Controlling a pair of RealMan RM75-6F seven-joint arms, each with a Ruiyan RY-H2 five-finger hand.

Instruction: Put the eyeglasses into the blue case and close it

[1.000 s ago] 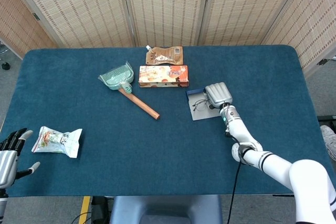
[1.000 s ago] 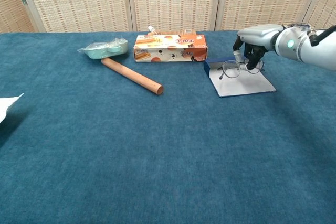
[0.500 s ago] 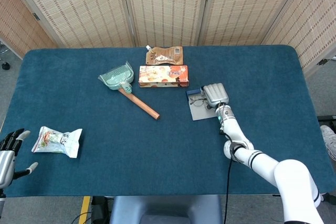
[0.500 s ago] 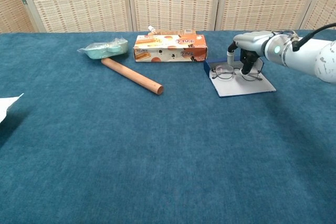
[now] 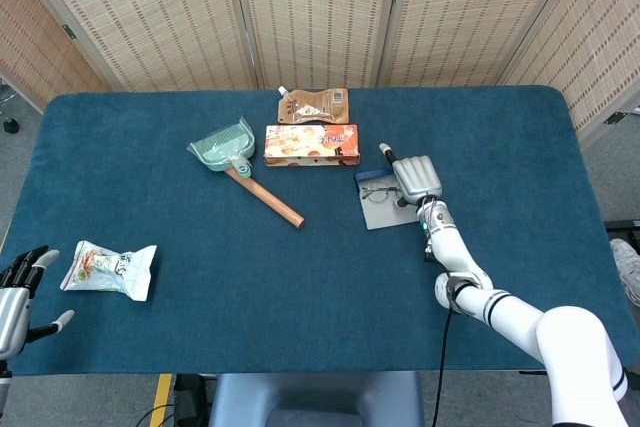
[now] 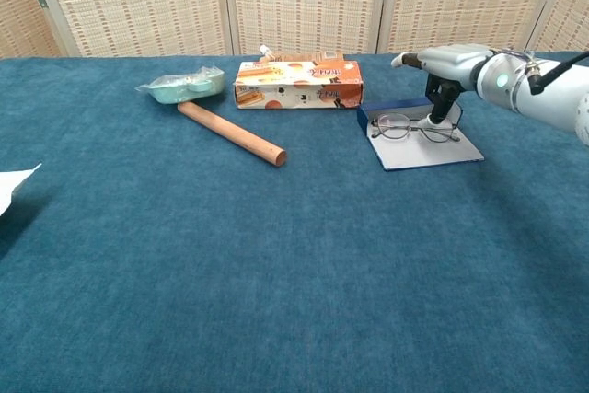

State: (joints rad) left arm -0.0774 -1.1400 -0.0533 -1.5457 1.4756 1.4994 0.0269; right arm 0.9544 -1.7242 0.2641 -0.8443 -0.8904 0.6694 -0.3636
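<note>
The blue case (image 6: 428,150) lies opened flat at the right of the table, grey lining up, with a blue edge (image 5: 366,176) at its far left. The eyeglasses (image 6: 410,128) rest lenses-up on that lining (image 5: 378,192). My right hand (image 6: 448,63) hovers just above their right side with its fingers spread. One fingertip (image 6: 440,118) reaches down to the frame's middle, and I cannot tell if it touches. From the head view the right hand (image 5: 415,178) covers the case's right part. My left hand (image 5: 16,292) is open, off the table's near-left corner.
A green dustpan (image 5: 225,146) with a wooden handle (image 6: 232,133) lies left of centre. An orange snack box (image 6: 297,84) sits just left of the case, with a brown pouch (image 5: 314,105) behind it. A snack bag (image 5: 110,269) lies near my left hand.
The eyeglasses went from held above the case to lying flat on its lining. My right hand released them, spread its fingers and lifted a little. The left hand stayed in place.
</note>
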